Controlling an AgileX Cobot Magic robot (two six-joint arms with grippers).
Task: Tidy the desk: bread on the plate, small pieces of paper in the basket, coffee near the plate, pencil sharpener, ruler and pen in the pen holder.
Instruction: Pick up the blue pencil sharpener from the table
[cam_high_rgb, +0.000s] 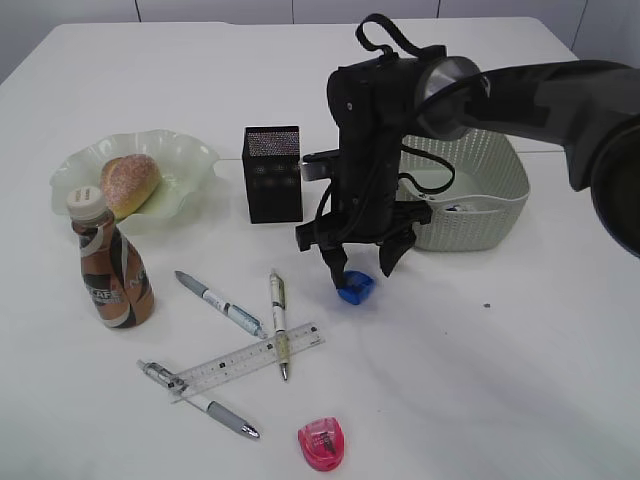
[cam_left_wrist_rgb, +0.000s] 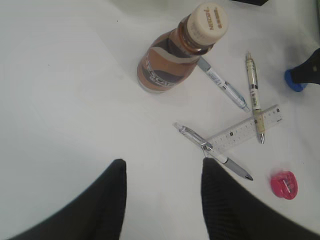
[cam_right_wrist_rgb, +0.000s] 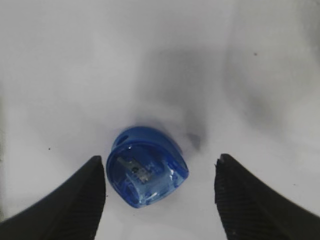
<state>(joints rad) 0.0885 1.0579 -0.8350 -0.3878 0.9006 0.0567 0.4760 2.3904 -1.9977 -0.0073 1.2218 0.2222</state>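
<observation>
A blue pencil sharpener (cam_high_rgb: 355, 287) lies on the white table, and my right gripper (cam_high_rgb: 362, 268) hangs open just above it, one finger on each side. In the right wrist view the sharpener (cam_right_wrist_rgb: 146, 167) lies between the open jaws (cam_right_wrist_rgb: 161, 167), nearer the left one. A pink sharpener (cam_high_rgb: 323, 442), a clear ruler (cam_high_rgb: 250, 360) and three pens (cam_high_rgb: 279, 322) lie at the front. The bread (cam_high_rgb: 129, 183) rests on the green plate (cam_high_rgb: 190, 150). The coffee bottle (cam_high_rgb: 109, 262) stands in front of the plate. The black pen holder (cam_high_rgb: 272, 173) stands mid-table. My left gripper (cam_left_wrist_rgb: 162, 167) is open over bare table.
A white woven basket (cam_high_rgb: 495, 190) stands behind the right arm with a small item inside. The left wrist view also shows the coffee bottle (cam_left_wrist_rgb: 182, 50), the ruler (cam_left_wrist_rgb: 245, 129), the pens (cam_left_wrist_rgb: 212, 151) and the pink sharpener (cam_left_wrist_rgb: 284, 184).
</observation>
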